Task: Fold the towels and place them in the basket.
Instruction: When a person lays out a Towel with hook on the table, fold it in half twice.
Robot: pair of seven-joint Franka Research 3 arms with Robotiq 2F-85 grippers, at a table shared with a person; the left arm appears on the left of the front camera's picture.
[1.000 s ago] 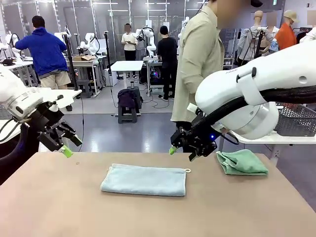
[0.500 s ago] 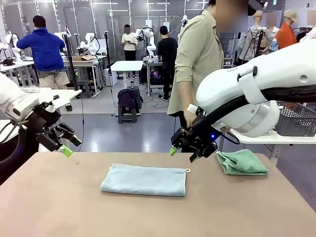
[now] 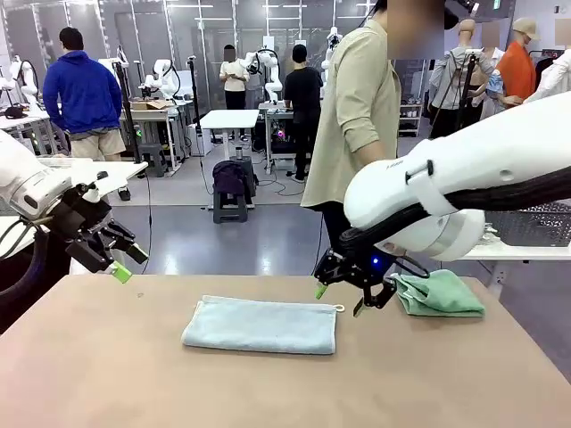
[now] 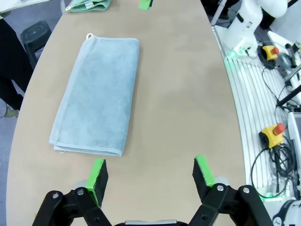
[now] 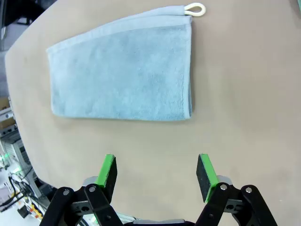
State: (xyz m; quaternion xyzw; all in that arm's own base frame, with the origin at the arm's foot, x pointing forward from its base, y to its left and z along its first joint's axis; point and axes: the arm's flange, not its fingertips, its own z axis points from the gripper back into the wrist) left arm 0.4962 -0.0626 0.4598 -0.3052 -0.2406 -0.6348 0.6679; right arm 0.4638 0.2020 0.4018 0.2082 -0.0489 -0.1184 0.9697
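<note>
Towels first: the pale blue-grey terry cloth (image 3: 260, 325) lies folded flat at centre frame, the crumpled mint green terry cloth (image 3: 439, 294) centre right. Both look light, limp, easily pinched at a corner or edge. Left gripper (image 3: 124, 263) and right gripper (image 3: 341, 300) hang spread, empty.

No legible text, label, brand, number or sign on anything, faint arm lettering too small
</note>
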